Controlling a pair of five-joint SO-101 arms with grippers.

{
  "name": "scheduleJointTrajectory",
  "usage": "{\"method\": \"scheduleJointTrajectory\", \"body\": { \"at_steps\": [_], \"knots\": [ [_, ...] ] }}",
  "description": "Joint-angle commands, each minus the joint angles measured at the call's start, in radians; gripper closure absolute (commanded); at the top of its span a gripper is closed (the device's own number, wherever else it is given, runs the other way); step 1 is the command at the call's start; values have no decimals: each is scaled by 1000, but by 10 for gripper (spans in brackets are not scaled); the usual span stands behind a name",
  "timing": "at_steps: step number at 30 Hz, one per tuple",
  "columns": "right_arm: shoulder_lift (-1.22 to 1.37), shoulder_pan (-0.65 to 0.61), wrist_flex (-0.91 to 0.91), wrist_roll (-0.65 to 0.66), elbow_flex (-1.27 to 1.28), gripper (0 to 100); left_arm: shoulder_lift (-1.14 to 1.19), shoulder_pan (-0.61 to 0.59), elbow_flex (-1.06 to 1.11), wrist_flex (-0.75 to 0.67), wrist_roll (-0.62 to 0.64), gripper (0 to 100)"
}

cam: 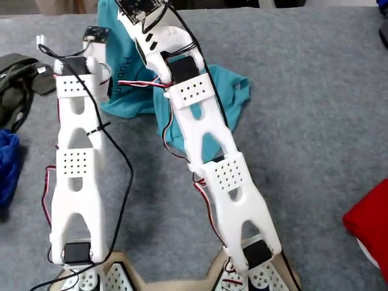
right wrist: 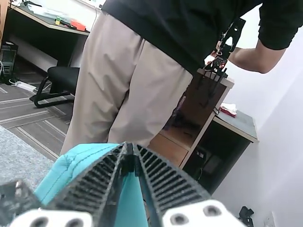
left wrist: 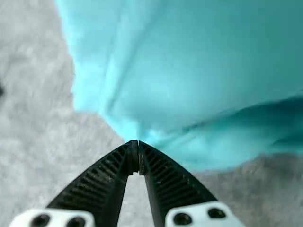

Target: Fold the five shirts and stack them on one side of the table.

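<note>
A teal shirt lies crumpled on the grey table under the two arms, partly lifted at its far end. My left gripper is shut, its tips pinching an edge of the teal shirt just above the table. My right gripper is raised over the table's far edge, shut on a fold of the teal shirt that hangs between and beside its jaws. In the high view the right gripper sits at the far edge, with the left gripper to its left by the cloth.
An olive green shirt and a blue shirt lie at the table's left edge. A red shirt lies at the right edge. Bare grey table spreads to the right of the arms.
</note>
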Motion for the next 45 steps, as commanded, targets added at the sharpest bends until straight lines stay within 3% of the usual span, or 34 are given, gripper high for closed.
{"method": "scheduleJointTrajectory", "body": {
  "at_steps": [1,5,8,16,24,30,45],
  "knots": [
    [-119,1,8,14,-28,993,5,-5,31,-144,3,981],
    [-119,-8,44,14,-30,993,59,-17,110,-278,-6,981],
    [-119,-16,58,15,-30,993,105,-18,127,-333,-83,981],
    [-120,-21,100,48,-35,993,159,-26,95,-338,-206,981],
    [-124,-21,114,161,-38,993,147,-54,51,-104,-356,981],
    [-122,-21,114,161,-70,993,137,-110,-49,74,-367,981],
    [-122,-48,123,160,-108,993,137,-287,-46,94,-364,981]
  ]
}}
